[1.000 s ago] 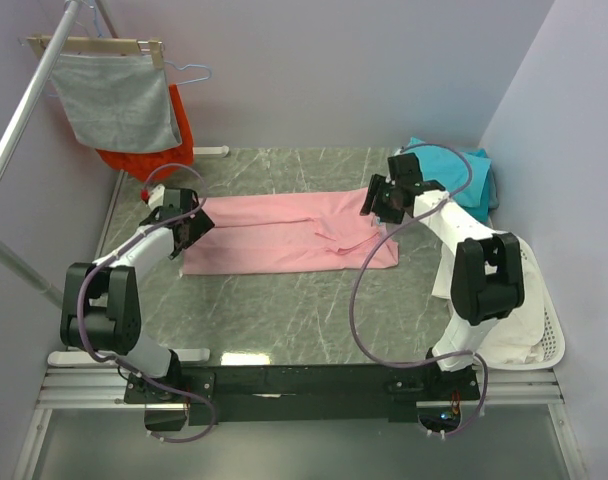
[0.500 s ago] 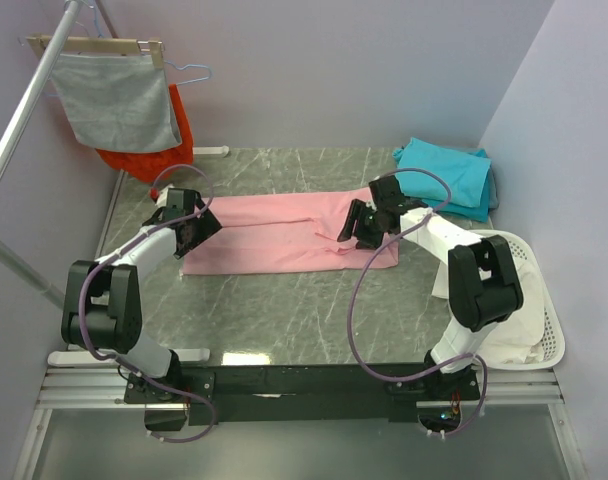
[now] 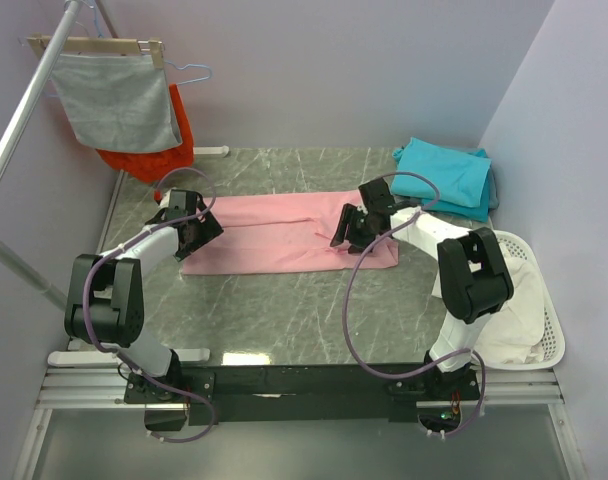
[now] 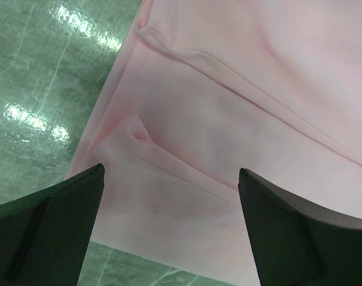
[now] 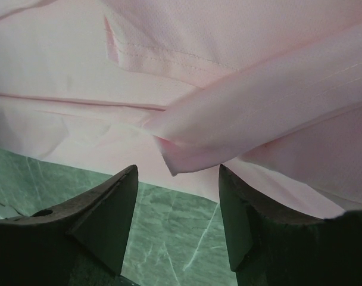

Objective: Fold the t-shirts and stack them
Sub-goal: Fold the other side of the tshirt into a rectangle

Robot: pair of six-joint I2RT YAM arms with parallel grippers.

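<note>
A light pink t-shirt [image 3: 274, 235] lies folded into a long strip across the middle of the green marble table [image 3: 284, 310]. My left gripper [image 3: 196, 232] is open over the strip's left end [image 4: 187, 119], jaws wide apart, nothing held. My right gripper [image 3: 346, 233] is open low over the strip's right part, just before a loose folded flap [image 5: 240, 113] near the front hem. Folded teal t-shirts [image 3: 449, 175] lie stacked at the back right corner.
A grey cloth on a wooden hanger [image 3: 114, 95] and an orange-red garment [image 3: 149, 150] hang at the back left by a slanted metal pole [image 3: 24, 115]. A white basket [image 3: 524, 320] with white cloth stands at the right edge.
My right gripper has moved from the pink shirt's back right edge leftward and down onto the strip's right part. My left gripper shifted slightly at the left end.
</note>
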